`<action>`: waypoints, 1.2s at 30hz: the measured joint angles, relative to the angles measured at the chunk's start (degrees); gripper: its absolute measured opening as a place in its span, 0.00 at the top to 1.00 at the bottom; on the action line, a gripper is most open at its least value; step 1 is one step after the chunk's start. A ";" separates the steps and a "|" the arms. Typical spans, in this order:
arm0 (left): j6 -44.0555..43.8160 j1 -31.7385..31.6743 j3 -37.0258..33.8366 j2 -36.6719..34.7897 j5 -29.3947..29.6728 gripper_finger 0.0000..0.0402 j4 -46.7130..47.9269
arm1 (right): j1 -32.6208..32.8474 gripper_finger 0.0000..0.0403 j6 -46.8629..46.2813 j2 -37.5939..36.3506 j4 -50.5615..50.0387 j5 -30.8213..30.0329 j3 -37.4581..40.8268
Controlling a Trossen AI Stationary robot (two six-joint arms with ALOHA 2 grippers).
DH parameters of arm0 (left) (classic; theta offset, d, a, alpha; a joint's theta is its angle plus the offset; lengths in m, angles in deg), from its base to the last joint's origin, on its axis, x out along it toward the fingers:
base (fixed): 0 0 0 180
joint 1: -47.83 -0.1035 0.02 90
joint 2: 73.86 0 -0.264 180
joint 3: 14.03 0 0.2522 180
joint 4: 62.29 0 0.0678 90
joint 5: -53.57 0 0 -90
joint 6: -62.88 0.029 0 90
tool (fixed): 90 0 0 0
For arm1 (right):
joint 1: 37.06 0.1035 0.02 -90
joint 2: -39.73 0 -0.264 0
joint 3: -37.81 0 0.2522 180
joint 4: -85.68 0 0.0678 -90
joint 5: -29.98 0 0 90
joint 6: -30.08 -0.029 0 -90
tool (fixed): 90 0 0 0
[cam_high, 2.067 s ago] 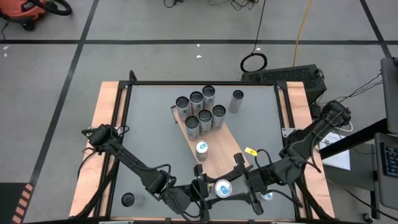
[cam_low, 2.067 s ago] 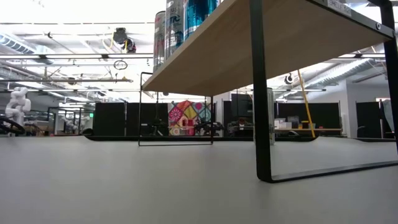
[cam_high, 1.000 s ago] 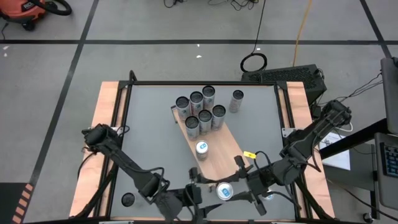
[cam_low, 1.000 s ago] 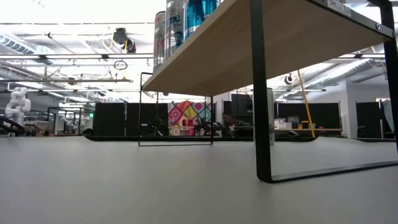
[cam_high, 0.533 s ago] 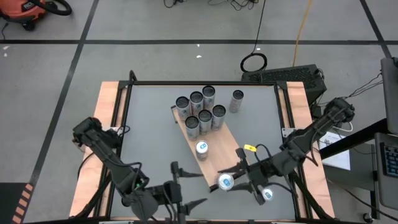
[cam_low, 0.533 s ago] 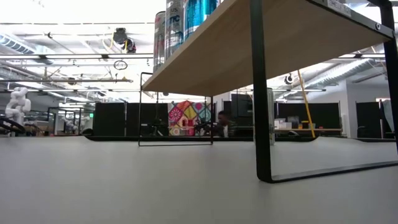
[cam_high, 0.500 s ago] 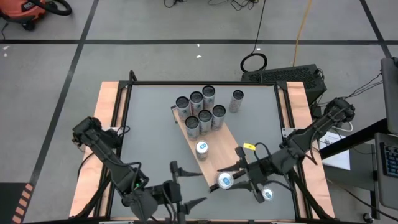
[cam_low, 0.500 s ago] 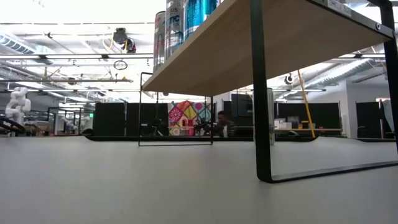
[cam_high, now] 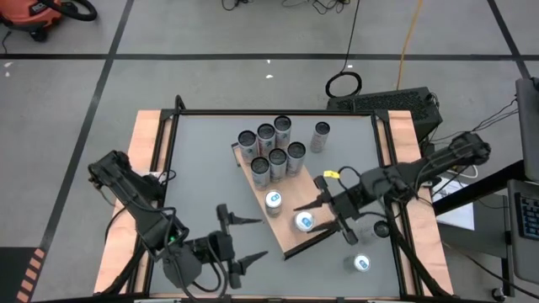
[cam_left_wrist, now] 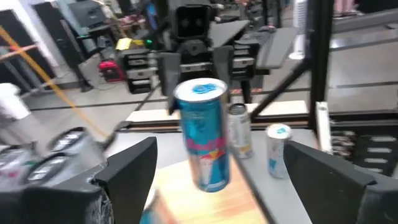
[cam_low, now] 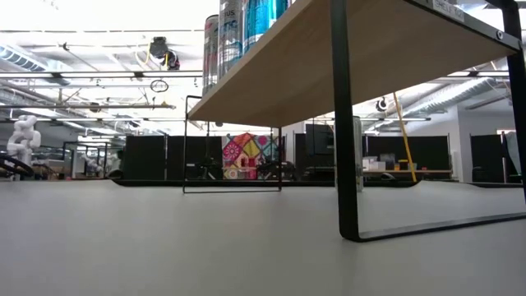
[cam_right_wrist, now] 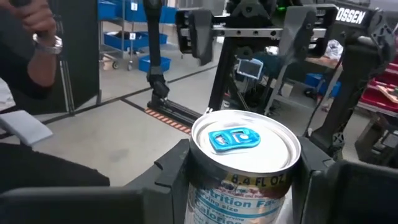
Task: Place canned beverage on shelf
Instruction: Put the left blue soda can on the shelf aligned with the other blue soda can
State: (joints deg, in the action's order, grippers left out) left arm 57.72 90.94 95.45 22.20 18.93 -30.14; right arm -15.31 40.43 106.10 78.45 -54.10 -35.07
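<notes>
- Your right gripper [cam_high: 313, 220] had its jaws closed around the silver, blue-tabbed beverage can [cam_high: 304, 221], holding it upright over the near part of the long light-brown wood-grain shelf [cam_high: 290, 220]; I judged it not yet set down, though the overhead view could not show whether its base touched the board.
- On the shelf, a lone silver can [cam_high: 273, 200] stood just beyond the held one, towards the cluster. If you had lowered with any drift that way, the can or a jaw could have clipped it and tipped it.
- The held can sat close to the shelf's near end. Released there off-centre or tilted, it could have rolled off the raised board onto the grey bench [cam_high: 202, 177].
- The cluster of six dark-topped cans [cam_high: 271, 150] crowded the shelf's far end, well apart from the held can. Pushing the lone can that way could have knocked into it.
- Your left gripper [cam_high: 240, 240] hung off the shelf's near corner over the bench, jaws spread wide and empty. Its wrist view showed the held can straight ahead between its fingers, so a careless swing towards the shelf could have struck the can or the right arm.
- Opening the right jaws before the base rested flat would likely have dropped the can askew.
</notes>
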 joint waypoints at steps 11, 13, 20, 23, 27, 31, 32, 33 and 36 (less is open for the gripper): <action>-0.53 -2.52 0.00 -4.63 1.66 0.15 6.56 | -9.78 0.68 4.27 -0.31 -3.53 14.97 0.31; -0.54 -3.02 0.00 -4.65 1.65 0.15 7.09 | -11.15 0.68 4.28 -0.27 -3.93 16.60 0.31; -2.02 -3.78 -0.01 -4.67 1.60 0.15 8.46 | -15.37 0.68 4.06 -0.29 -3.64 16.76 1.48; -2.03 -3.78 -0.02 -4.67 1.08 0.15 8.43 | -16.45 0.68 3.61 -0.27 -0.61 17.10 3.47; -2.02 -3.78 -0.02 -4.67 0.89 0.15 8.40 | -17.77 0.68 3.16 -0.27 2.37 19.44 5.72; -2.18 -3.72 -0.02 -4.67 0.86 0.15 9.18 | -18.83 0.68 3.24 -0.27 2.65 20.44 6.48; -2.67 -3.72 0.00 -4.67 0.85 0.15 9.76 | -19.15 0.68 3.55 -0.27 2.70 20.97 6.53; -3.37 -3.72 -0.02 -4.67 0.84 0.15 10.44 | -19.49 0.68 3.65 -0.27 2.70 21.39 6.56; -4.56 -3.72 -0.02 -4.67 0.83 0.15 12.05 | -20.31 0.68 3.97 0.11 2.87 22.32 6.58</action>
State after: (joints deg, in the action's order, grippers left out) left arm 53.16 87.23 95.43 17.54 19.76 -18.09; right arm -35.61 44.40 106.22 81.32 -31.78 -28.48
